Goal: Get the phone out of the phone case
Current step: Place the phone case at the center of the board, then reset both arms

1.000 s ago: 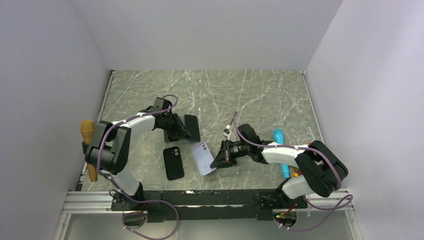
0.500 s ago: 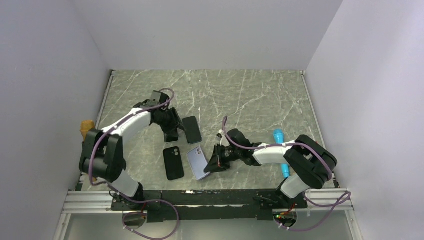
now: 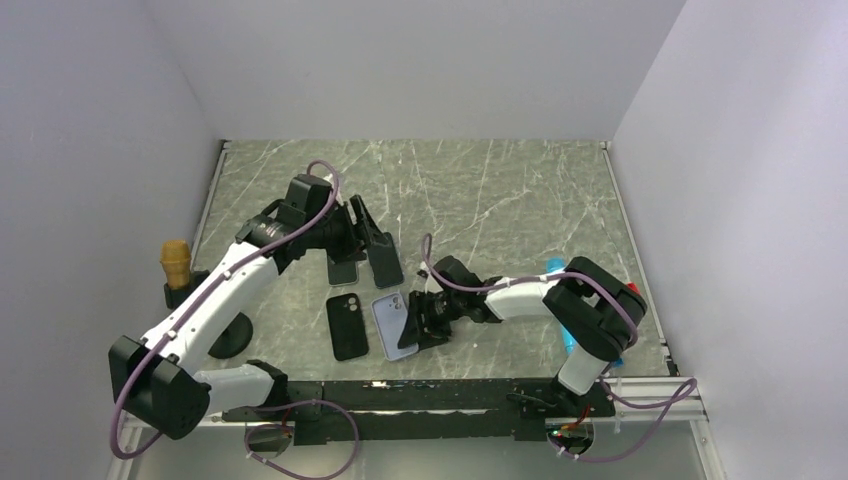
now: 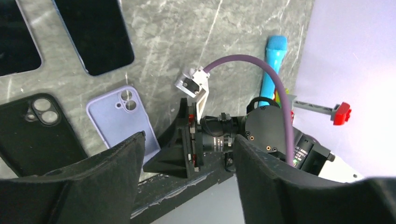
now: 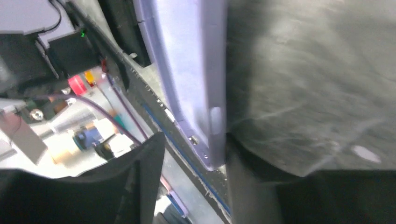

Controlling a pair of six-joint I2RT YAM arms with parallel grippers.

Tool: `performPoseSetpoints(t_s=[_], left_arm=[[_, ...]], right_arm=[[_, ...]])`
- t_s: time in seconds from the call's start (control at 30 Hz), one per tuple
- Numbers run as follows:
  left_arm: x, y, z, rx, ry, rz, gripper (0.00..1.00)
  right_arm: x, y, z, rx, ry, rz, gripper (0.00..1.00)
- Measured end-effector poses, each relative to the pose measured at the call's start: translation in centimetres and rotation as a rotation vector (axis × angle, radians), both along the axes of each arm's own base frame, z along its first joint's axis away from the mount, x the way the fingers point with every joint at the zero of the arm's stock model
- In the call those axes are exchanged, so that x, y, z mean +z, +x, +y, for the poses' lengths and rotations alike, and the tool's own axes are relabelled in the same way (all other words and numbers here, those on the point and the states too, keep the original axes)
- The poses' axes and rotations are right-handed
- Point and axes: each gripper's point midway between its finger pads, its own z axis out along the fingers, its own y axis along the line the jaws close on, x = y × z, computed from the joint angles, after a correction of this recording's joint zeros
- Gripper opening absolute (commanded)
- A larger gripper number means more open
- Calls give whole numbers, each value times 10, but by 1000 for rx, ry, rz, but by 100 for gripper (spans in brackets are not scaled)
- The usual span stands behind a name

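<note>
A lilac phone case (image 3: 392,326) lies open side up on the marble table, its camera cut-out showing in the left wrist view (image 4: 122,122). My right gripper (image 3: 413,322) is low at its right edge. It is open, and the case's corner (image 5: 194,84) rests against one finger while the other stands apart. A black phone (image 3: 385,262) lies screen up just beyond, also in the left wrist view (image 4: 95,35). My left gripper (image 3: 368,232) hovers above that phone, open, with nothing between its fingers (image 4: 116,163).
A second black phone (image 3: 343,271) and a black case (image 3: 347,326) lie left of the lilac case. A blue tool (image 3: 556,270) and a red piece (image 4: 342,112) sit at the right side. A brown object (image 3: 176,258) stands at the left table edge.
My left gripper opened and lifted off the black phone, which stays on the table. My right gripper carried the lilac case left and down to the table, then opened.
</note>
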Motion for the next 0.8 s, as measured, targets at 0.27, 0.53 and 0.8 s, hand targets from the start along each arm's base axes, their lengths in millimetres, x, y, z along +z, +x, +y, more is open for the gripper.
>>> performPoseSetpoints(t_s=[0.27, 0.53, 0.8], left_arm=[[43, -13, 4, 12, 15, -98, 99], [147, -22, 45, 106, 28, -441, 100], [238, -36, 87, 214, 56, -760, 99]], right_arm=[[22, 13, -9, 81, -102, -155, 100], [71, 31, -65, 44, -310, -399, 100], [222, 85, -115, -257, -370, -804, 100]])
